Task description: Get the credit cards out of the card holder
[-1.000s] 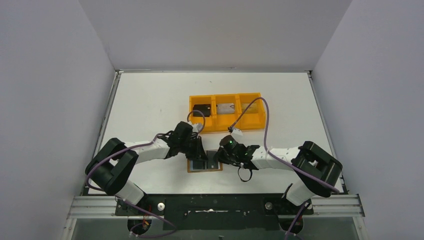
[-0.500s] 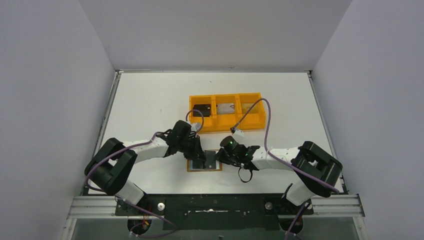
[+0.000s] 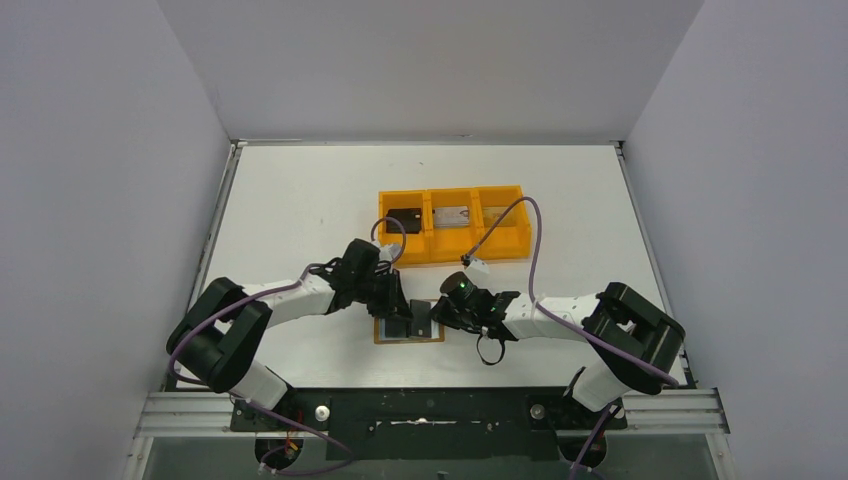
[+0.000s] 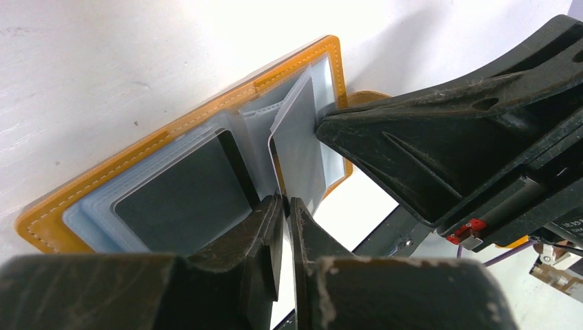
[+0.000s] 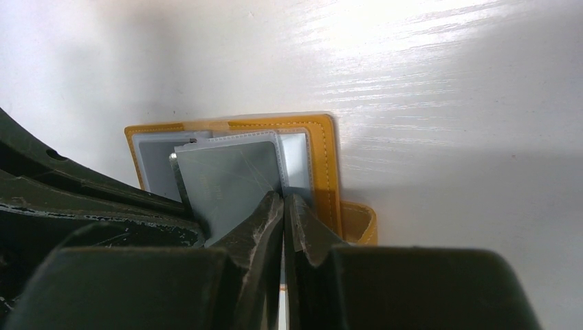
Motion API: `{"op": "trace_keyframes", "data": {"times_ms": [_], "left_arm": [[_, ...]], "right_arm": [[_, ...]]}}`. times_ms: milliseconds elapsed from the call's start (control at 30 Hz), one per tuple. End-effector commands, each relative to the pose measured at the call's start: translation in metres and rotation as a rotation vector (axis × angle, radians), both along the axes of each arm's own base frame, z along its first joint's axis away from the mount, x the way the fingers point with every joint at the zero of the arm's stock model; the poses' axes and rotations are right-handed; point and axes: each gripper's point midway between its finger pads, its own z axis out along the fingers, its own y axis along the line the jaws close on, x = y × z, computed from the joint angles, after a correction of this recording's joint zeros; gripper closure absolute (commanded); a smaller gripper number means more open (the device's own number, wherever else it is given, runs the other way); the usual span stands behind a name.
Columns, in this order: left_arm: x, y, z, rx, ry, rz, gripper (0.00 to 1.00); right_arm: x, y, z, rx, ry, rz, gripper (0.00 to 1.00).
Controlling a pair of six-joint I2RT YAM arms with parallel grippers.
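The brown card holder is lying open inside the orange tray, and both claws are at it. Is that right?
No. The top view shows the card holder lying open on the white table, nearer the robot than the orange tray, not inside. The left claw and right claw are at it.

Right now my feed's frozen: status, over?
Left pincer near-shut, right pincer shut, both at raised grey plastic card. Tan-brown leather card holder lies open. Orange plastic tray apart, behind.
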Motion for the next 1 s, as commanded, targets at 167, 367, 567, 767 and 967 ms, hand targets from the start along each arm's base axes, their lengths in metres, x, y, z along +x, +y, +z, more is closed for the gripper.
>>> {"op": "trace_keyframes", "data": {"times_ms": [167, 367, 567, 767, 967], "left_arm": [[0.0089, -0.009, 0.0201, -0.08, -0.05, 0.001, 0.87], [0.0099, -0.0148, 0.0267, -0.118, -0.055, -0.006, 0.87], [0.004, -0.011, 0.0208, -0.113, -0.039, -0.004, 0.83], [0.0039, -0.01, 0.0215, -0.114, -0.042, 0.001, 0.92], [0.0039, -0.0061, 0.0207, -0.105, -0.042, 0.006, 0.99]], "right_arm": [[-0.0132, -0.0209, -0.0242, -0.119, 0.048, 0.007, 0.97], [-0.0126, -0.0198, -0.0241, -0.116, 0.048, 0.009, 0.97], [-0.0129, -0.0191, -0.0243, -0.113, 0.05, 0.009, 0.96], [-0.0141, -0.0196, -0.0248, -0.116, 0.054, 0.012, 0.96], [-0.0145, -0.021, -0.026, -0.122, 0.058, 0.008, 0.96]]}}
